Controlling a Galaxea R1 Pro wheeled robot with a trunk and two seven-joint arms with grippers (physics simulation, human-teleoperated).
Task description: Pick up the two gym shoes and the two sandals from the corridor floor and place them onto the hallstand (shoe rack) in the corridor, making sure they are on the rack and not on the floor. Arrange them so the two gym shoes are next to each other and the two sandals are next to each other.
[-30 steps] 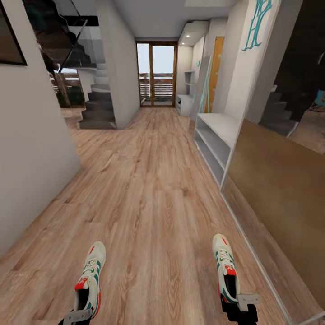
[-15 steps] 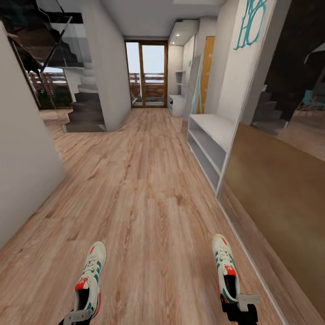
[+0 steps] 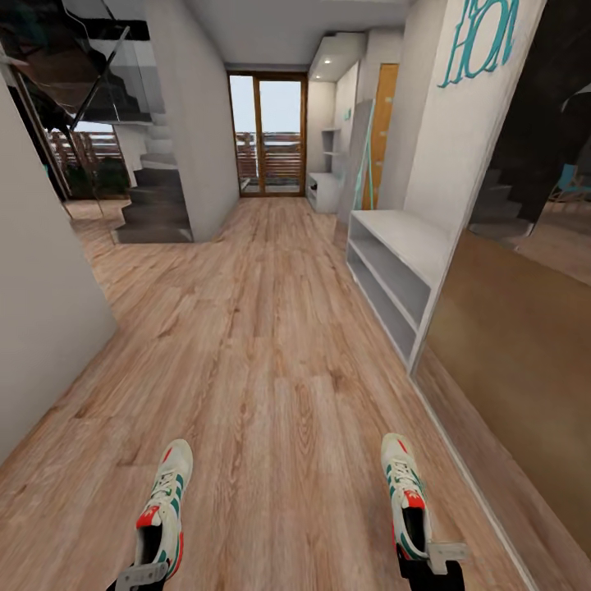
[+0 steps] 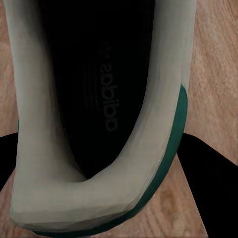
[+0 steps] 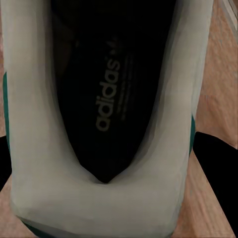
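Note:
I hold one white gym shoe with green stripes in each hand, both toes pointing forward, above the corridor floor (image 3: pixel 271 369). My left gripper (image 3: pixel 139 579) is shut on the heel of the left gym shoe (image 3: pixel 167 501). My right gripper (image 3: pixel 431 566) is shut on the heel of the right gym shoe (image 3: pixel 404 497). The wrist views look into the dark insides of the left shoe (image 4: pixel 99 99) and the right shoe (image 5: pixel 104 99), with black fingers (image 4: pixel 213 188) at the sides. The white hallstand (image 3: pixel 402 254) stands ahead on the right against the wall, bench top and shelves bare. The sandals are out of view.
A grey wall (image 3: pixel 41 328) closes the left side, with dark stairs (image 3: pixel 152 205) beyond it. A brown panel (image 3: pixel 517 345) runs along the right, nearer than the hallstand. A glass door (image 3: pixel 267 135) ends the corridor, and another white unit (image 3: pixel 324 189) stands beside it.
The whole view has shifted as the robot moves along the corridor, and the hallstand looks nearer. Both shoes stay gripped; the right one sits slightly lower and further left in the picture.

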